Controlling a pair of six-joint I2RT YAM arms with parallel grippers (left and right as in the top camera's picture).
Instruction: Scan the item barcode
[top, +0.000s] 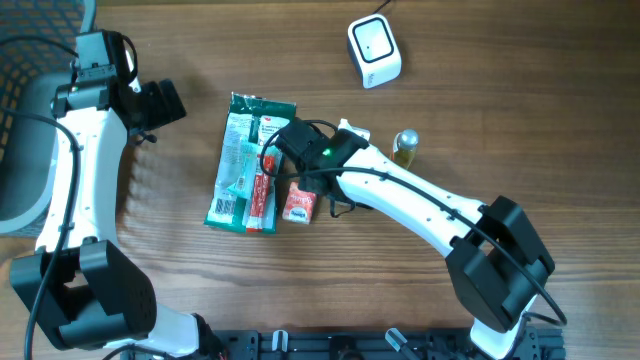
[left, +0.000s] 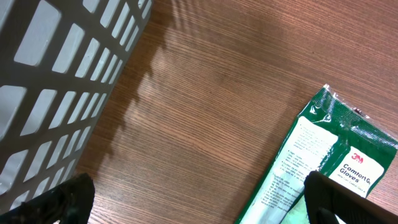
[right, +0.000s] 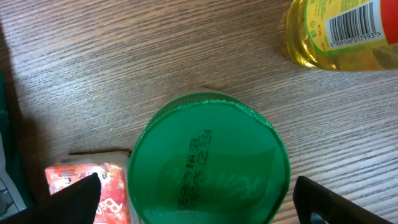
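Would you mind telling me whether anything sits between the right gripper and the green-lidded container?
Nothing visible: the right gripper hangs open directly over the green lid; the orange packet and oil bottle lie aside.

The wooden bench (top: 500, 90) carries a green glove pack (top: 240, 160) just beside the right tool (right: 202, 208). A green-capped container (right: 211, 162) stands under that tool, with a red-orange packet (right: 87, 190) touching it and an oil bottle (right: 339, 34) near. A white scanner (top: 374, 50) sits well apart. A grey basket (left: 56, 81) is near the left tool (left: 199, 205), perhaps on the bench.
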